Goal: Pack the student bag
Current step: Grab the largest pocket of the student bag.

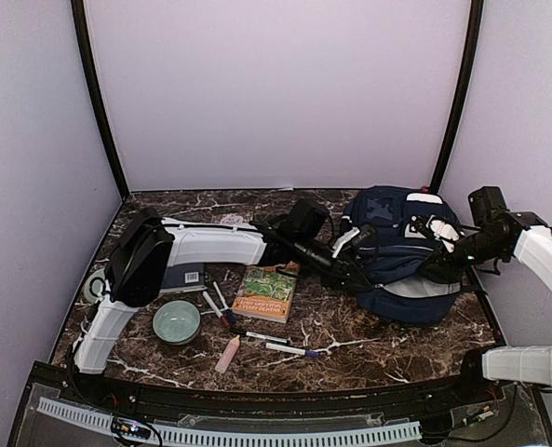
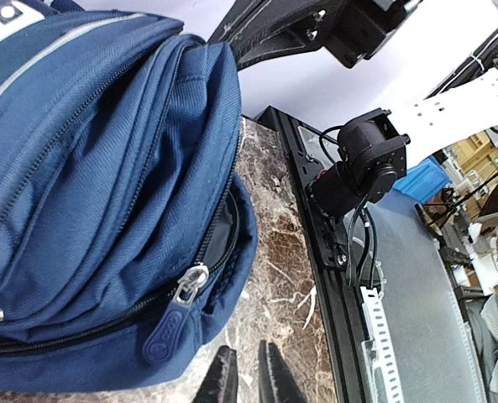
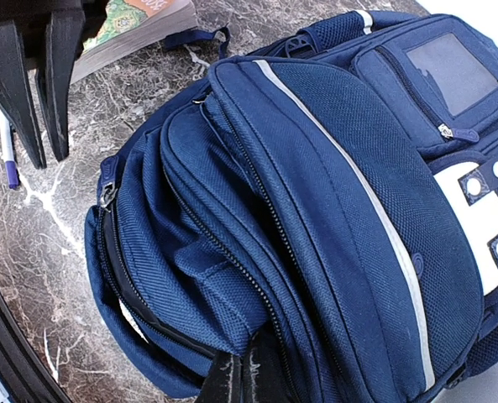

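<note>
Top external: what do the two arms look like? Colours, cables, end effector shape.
The left arm and right arm have white link shells and black joint housings; black cables hang at the right one's base. The left end effector and right end effector are black, each with two slim tapered fingers.

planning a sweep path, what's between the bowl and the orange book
Two pens lie side by side between the bowl and the orange book, seen in the top view.

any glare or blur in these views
Left wrist: student bag sharp, background at upper right blown out white. Right wrist: bag sharp, right tool at the bottom edge slightly blurred. Top external: even soft light, no glare.
</note>
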### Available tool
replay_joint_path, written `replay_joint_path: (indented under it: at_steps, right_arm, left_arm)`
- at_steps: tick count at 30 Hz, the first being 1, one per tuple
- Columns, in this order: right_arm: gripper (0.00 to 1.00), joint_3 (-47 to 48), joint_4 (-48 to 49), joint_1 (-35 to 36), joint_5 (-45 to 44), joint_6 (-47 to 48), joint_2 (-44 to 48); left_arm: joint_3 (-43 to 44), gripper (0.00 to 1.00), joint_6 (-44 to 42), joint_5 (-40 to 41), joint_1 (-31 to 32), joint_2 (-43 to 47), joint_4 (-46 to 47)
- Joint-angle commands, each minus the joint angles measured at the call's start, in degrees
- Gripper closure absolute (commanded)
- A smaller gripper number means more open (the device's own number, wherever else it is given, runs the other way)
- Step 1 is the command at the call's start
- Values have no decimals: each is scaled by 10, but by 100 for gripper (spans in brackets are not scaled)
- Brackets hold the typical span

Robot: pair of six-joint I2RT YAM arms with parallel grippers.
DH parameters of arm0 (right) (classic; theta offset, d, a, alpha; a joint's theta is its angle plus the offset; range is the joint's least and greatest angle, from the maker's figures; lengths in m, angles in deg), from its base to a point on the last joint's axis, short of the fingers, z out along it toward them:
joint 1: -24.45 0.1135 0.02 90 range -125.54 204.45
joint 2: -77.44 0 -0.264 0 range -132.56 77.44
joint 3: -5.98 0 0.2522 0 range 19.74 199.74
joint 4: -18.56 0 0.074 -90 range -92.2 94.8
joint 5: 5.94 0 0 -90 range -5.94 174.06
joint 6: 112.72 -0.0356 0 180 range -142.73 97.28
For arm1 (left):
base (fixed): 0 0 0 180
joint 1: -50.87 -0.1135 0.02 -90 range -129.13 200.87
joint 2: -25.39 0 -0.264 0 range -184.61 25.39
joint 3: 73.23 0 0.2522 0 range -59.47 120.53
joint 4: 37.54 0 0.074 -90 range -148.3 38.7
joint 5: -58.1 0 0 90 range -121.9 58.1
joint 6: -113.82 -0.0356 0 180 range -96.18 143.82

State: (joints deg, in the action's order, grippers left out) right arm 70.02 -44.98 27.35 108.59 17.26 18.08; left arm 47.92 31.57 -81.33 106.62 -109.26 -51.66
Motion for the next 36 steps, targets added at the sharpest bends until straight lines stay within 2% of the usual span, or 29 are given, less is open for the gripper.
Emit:
replay_joint_path:
  at_steps: [1, 4, 6, 11, 14, 18, 26, 31, 34, 36]
  right_arm:
    - [100, -1, 50, -3, 6, -8, 7]
    - [100, -3, 54, -3, 10, -11, 6]
    - [100, -5, 55, -3, 12, -12, 4]
    - [100, -8, 57, -3, 14, -15, 5]
    - [100, -7, 56, -3, 15, -14, 6]
    - [100, -10, 55, -3, 20, -16, 7]
    - [100, -15, 60, -3, 22, -21, 8]
    - [100, -14, 62, -3, 25, -23, 6]
    - [100, -12, 60, -3, 25, -23, 7]
    - [100, -12, 61, -3, 24, -24, 10]
  left_arm:
    - [-2, 85, 30, -5, 13, -18, 34]
    - [-4, 67, 15, 35, 24, -22, 24]
    - [-7, 62, 7, 62, 29, -21, 18]
    - [-6, 67, -7, 102, 31, -19, -11]
    - [1, 70, -54, 108, 30, 0, -63]
    - [1, 68, -101, 172, 28, 23, -94]
    - [21, 62, -41, 159, 12, 2, -31]
    - [29, 48, -6, 164, 3, -4, -6]
    - [37, 52, 17, 123, -4, 2, 0]
    - [32, 54, 17, 134, -5, 17, -9]
